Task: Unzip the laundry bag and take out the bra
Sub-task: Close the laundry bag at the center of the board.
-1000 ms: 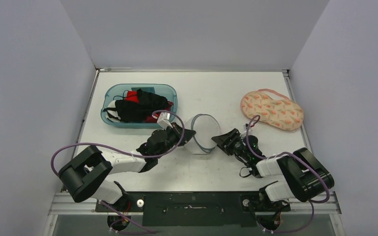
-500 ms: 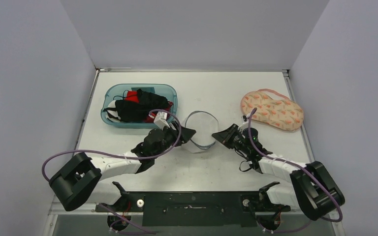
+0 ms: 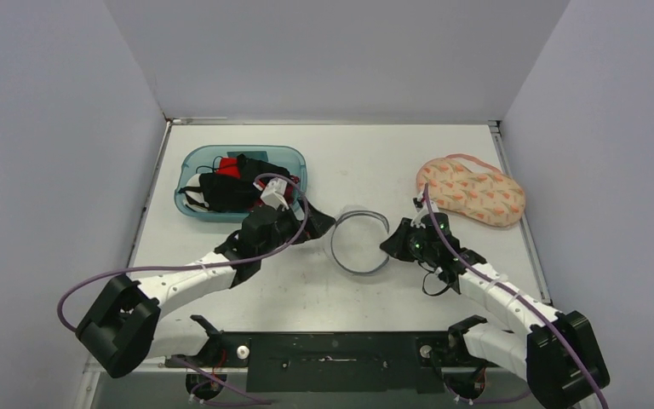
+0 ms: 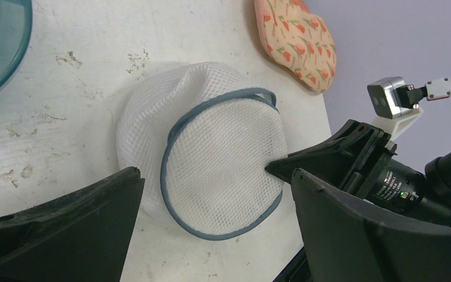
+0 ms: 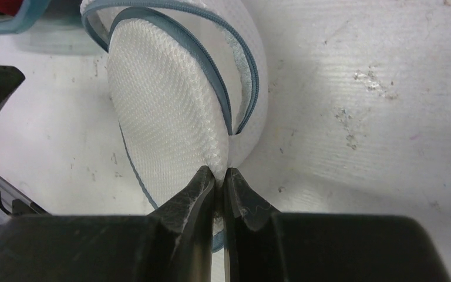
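Observation:
The laundry bag [image 3: 359, 243] is a round white mesh pouch with blue-grey trim, lying mid-table. My right gripper [image 3: 389, 245] is shut on a pinch of its mesh at the right edge, seen close up in the right wrist view [image 5: 219, 172]. There the bag [image 5: 164, 111] shows its zip edges [image 5: 242, 76] gaping apart. My left gripper [image 3: 322, 227] hangs open just left of the bag, touching nothing; its jaws stand wide either side of the bag [image 4: 223, 158]. The bra [image 3: 470, 190], orange-pink with a floral print, lies on the table at the back right [image 4: 296, 41].
A teal bin [image 3: 189, 162] holding black and red garments stands at the back left, right behind my left wrist. Grey walls close in the table on three sides. The right arm's cable loops near the bra.
My left gripper has opened, let go of the bag and drawn back to the left. My right gripper has closed on the bag's mesh, and the bag has shifted slightly right and nearer.

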